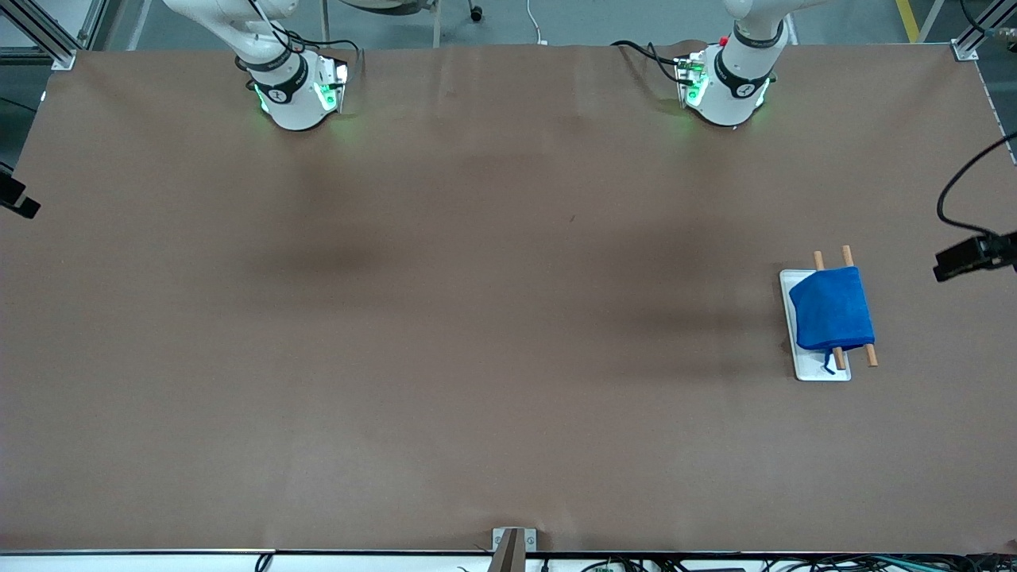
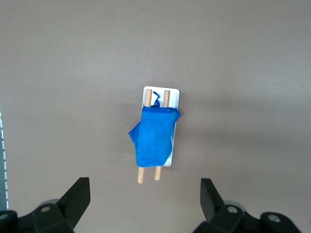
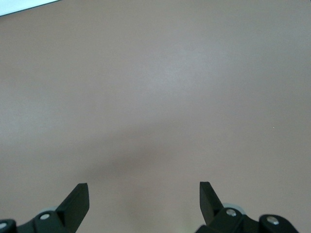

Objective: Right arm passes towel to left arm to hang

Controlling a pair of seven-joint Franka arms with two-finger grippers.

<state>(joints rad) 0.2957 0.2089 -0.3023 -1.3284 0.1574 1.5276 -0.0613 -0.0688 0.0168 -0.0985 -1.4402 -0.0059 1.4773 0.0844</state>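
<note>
The brown paper-covered surface [image 1: 477, 357] carries, nearest the front camera and toward the left arm's end, at about four o'clock from its middle, a small white flat rectangular tray [image 1: 810, 369] bearing two thin wooden rods [image 1: 871, 355] that run along its length. The small bright blue microfibre towel [image 1: 833, 310] is draped over both rods, covering most of them and most of the tray; the rod ends stick out of the cloth at either end, and a short blue thread loop [image 1: 829, 363] hangs from the towel's edge at six o'clock, down onto the bare white part of the tray. In the left wrist view the same tray [image 2: 177, 94], towel [image 2: 154, 138] and rods [image 2: 157, 174] sit on the surface, with the left gripper [image 2: 146, 191] up over the bare brown surface just beside them, its black fingers [image 2: 77, 196] spread wide apart and holding nothing. The right gripper [image 3: 144, 191] is over bare brown surface, its fingers [image 3: 77, 199] likewise spread wide and empty. Farthest from the camera, at about eleven o'clock, stands the white jointed right arm [image 1: 286, 87] with its green-glowing base; at about one o'clock stands the white jointed left arm [image 1: 727, 83], whose green-glowing base bears a small red knob [image 1: 724, 40]. No writing or brand can be read on anything.
</note>
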